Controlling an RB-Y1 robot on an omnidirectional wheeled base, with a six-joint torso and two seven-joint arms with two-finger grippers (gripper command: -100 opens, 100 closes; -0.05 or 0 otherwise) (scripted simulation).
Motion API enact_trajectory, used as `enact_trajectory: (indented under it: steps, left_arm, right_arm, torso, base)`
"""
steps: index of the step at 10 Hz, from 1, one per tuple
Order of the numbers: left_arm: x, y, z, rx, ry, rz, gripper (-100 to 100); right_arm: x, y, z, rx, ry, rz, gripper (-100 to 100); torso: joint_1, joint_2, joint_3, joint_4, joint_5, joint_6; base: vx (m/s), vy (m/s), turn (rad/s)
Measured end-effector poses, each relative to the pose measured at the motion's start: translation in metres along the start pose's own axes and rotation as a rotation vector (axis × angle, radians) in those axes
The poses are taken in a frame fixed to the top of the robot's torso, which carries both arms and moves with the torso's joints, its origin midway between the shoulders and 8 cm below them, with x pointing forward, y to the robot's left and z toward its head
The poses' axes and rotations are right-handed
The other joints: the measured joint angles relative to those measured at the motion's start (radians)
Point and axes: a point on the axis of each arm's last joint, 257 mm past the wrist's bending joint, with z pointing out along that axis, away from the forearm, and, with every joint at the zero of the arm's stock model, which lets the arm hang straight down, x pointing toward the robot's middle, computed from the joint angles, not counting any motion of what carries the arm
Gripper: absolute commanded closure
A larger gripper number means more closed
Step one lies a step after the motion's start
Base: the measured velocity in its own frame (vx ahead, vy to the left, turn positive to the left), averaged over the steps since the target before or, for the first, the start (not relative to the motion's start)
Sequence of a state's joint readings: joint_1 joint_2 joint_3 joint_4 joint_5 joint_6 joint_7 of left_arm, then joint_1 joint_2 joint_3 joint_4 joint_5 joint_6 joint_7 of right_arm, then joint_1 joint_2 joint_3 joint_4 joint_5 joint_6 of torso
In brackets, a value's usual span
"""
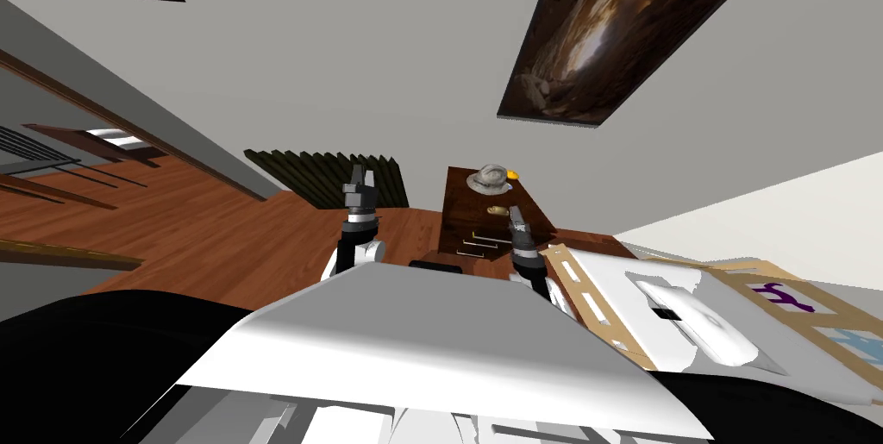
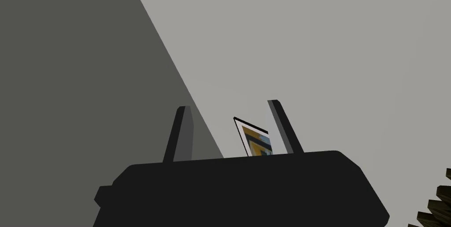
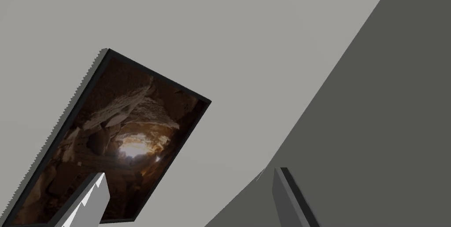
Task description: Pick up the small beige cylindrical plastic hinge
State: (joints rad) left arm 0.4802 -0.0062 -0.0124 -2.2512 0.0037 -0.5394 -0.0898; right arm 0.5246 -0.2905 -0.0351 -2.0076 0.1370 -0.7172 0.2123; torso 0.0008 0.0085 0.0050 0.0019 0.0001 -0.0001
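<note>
The small beige cylindrical hinge [image 1: 496, 209] lies on top of a dark brown nightstand [image 1: 461, 193] with drawers, straight ahead of me. My right gripper [image 1: 517, 222] hovers just to the right of the hinge, close above the nightstand's front; its fingers [image 3: 94, 193] stand wide open with nothing between them, midpoint [image 3: 190, 172]. My left gripper [image 1: 360, 182] is raised over the wooden floor, well to the left of the nightstand, and is open and empty [image 2: 229, 105]. Both hands point up toward the wall.
A pale grey hat-like object [image 1: 490, 178] and a small yellow thing [image 1: 512, 173] sit at the back of the nightstand. A bed [image 1: 690, 318] with white bedding lies to the right. A dark slatted radiator [image 1: 328, 173] stands against the wall, left of the nightstand.
</note>
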Motion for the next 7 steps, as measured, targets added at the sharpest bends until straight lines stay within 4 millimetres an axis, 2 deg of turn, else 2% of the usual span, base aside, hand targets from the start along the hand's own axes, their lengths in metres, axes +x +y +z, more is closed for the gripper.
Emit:
enact_trajectory:
  steps: [4, 7]
  left_arm:
    - [0.0, 0.0, 0.0, 0.0, 0.0, 0.0, 0]
    - [0.0, 0.0, 0.0, 0.0, 0.0, 0.0, 0]
  right_arm:
    - [0.017, -0.016, -0.026, -0.008, 0.139, -0.117, -100]
    - [0.03, -0.034, -0.05, -0.009, 0.248, -0.198, -100]
  torso:
    - [0.001, -0.002, -0.001, 0.0, 0.0, 0.0]
    - [0.0, -0.005, -0.003, -0.001, 0.0, 0.0]
  base:
    - [-0.091, 0.035, 0.064]
    - [-0.053, 0.024, 0.051]
